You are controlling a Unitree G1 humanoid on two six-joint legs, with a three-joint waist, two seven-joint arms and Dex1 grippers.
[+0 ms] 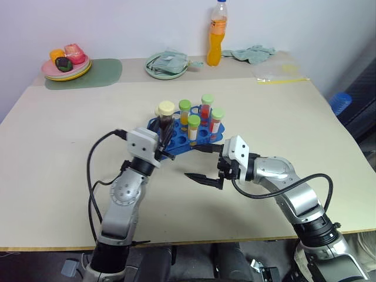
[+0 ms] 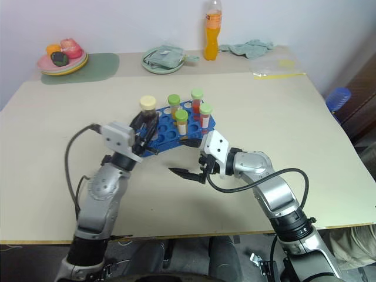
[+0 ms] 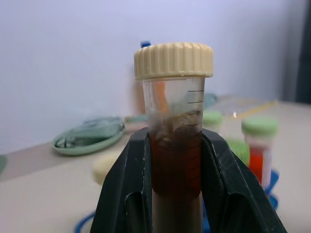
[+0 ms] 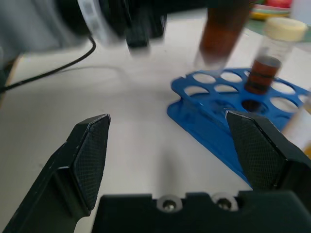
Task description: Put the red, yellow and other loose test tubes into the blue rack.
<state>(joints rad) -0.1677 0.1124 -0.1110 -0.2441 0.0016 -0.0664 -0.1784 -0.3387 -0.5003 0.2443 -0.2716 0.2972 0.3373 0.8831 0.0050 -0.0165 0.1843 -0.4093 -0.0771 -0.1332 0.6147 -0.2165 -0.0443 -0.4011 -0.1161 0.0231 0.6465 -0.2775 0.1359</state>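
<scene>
A brown-filled test tube (image 3: 174,141) with a cream ribbed cap is standing upright, the left pincer (image 3: 175,194) pinching it just above the near edge of the blue rack (image 1: 182,136). Green-capped tubes (image 1: 203,114) are sitting in that rack on the beige surface (image 1: 53,164). The right pincer (image 1: 205,164) is hovering nearby, spread wide.

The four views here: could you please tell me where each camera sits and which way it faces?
Left eye and right eye views: head-mounted, looking forward and down over both arms at the table and blue rack.
Left wrist view: along the left gripper, shut on a cream-capped brown tube.
Right wrist view: along the open right gripper toward the rack.
Shared: every view shows the rack and that tube.
</scene>
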